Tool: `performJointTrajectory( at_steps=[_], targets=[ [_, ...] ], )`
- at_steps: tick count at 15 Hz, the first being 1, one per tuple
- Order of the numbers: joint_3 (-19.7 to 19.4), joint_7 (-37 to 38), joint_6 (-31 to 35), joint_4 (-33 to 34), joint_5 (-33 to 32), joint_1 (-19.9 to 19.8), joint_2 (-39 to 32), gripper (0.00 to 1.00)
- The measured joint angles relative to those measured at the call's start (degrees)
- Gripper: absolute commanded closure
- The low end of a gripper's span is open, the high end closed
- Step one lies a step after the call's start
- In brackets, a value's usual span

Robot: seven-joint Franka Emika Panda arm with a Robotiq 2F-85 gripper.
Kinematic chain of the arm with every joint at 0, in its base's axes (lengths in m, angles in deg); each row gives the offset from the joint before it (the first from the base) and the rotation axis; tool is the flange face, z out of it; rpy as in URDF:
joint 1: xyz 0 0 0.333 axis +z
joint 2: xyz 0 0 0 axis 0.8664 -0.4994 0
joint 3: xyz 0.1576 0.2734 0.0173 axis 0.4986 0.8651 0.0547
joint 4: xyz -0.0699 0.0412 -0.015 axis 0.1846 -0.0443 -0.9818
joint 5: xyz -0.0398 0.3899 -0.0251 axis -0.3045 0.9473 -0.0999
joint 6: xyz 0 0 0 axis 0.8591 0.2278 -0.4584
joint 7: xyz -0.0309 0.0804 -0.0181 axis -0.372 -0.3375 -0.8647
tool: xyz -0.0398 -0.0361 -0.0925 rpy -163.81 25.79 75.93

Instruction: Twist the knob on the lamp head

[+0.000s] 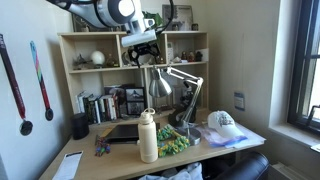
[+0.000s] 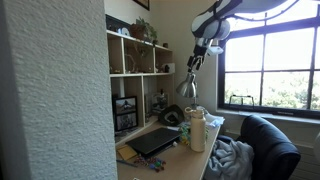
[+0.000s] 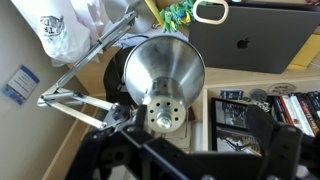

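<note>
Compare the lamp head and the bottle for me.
The lamp head is a shiny metal cone; the bottle is a matte cream cylinder. The lamp head hangs from its arm, below the gripper; the bottle stands upright on the desk.

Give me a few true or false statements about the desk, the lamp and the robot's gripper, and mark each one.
The gripper is above the lamp head. True.
The laptop is open. False: it lies closed on the desk.
A white cap lies on the desk. True.
The bottle lies on its side. False: it stands upright.
</note>
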Motion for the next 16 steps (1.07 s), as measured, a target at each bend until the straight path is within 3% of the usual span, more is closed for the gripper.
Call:
performJointTrajectory(
  at_steps=[11,12,16],
  targets=[
    [0.3,0.1,0.0,3.6,4.5,-2.0,-4.1,0.02],
    [0.4,0.1,0.0,3.9,4.8,-2.2,-4.3,0.18],
    [1.1,0.1,0.0,4.6,5.5,-2.8,-5.2,0.47]
  ],
)
